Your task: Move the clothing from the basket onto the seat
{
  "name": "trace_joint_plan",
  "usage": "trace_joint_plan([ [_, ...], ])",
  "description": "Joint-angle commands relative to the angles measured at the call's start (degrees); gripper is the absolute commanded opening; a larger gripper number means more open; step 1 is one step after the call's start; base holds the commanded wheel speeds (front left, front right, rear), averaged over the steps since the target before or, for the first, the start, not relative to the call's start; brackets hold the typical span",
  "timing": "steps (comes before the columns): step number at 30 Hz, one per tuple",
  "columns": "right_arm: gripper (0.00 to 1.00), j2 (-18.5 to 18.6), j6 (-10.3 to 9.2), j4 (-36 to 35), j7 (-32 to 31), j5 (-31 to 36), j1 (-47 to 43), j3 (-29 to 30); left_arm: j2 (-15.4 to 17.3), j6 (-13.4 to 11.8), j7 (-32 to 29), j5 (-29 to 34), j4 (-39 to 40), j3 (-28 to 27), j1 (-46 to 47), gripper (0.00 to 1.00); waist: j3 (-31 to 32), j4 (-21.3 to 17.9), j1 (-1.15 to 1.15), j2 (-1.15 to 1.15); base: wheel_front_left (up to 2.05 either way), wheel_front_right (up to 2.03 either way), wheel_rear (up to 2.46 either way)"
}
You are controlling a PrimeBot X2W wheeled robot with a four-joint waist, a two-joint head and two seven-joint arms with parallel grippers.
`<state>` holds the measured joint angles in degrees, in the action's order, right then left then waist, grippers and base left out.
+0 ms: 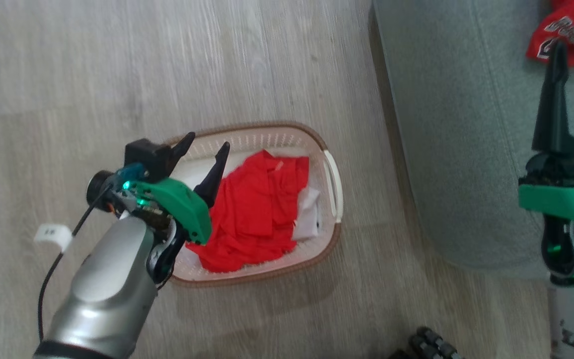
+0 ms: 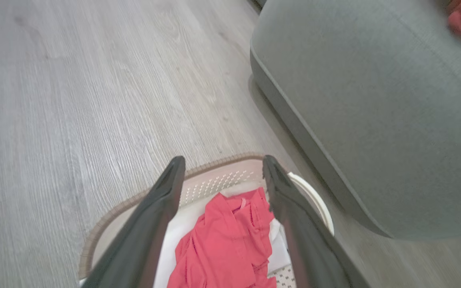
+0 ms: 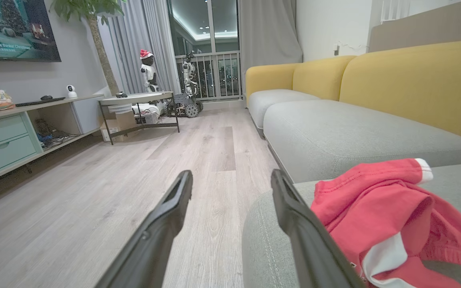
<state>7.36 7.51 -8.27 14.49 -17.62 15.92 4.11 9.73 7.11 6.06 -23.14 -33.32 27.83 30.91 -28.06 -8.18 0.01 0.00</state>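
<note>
Two pieces of clothing: one plain red garment [image 1: 257, 209] at mid-frame and one red jersey [image 1: 573, 37] in the upper right corner. One basket [image 1: 287, 130], with one white sheet [image 1: 307, 219] in it. One seat [image 1: 456, 124]. Two end effectors: left end effector [image 1: 209, 139] and right end effector [image 3: 231, 173].

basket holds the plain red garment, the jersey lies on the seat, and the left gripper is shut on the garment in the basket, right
Not quite: the left gripper is open, its fingers spread apart over the plain red garment, as the left wrist view shows. The garment does lie in the basket and the jersey on the seat.
</note>
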Motion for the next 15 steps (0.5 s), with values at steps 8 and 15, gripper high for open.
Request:
trace_joint_plan([
  [8,1.0,-1.4,-0.02,-3.73,0.5,1.03,4.31,-1.28,-0.02,0.35,-1.75,-3.13,-8.81,4.61,7.59,1.0,-7.48,-2.83,-0.01,0.0,0.0,0.0,0.0],
  [15,1.0,-2.43,-0.02,-5.76,0.51,1.64,8.1,-1.89,0.32,0.36,-4.68,-6.48,-17.39,9.58,13.26,1.0,-13.11,-5.33,-0.01,0.0,0.0,0.0,0.0],
])
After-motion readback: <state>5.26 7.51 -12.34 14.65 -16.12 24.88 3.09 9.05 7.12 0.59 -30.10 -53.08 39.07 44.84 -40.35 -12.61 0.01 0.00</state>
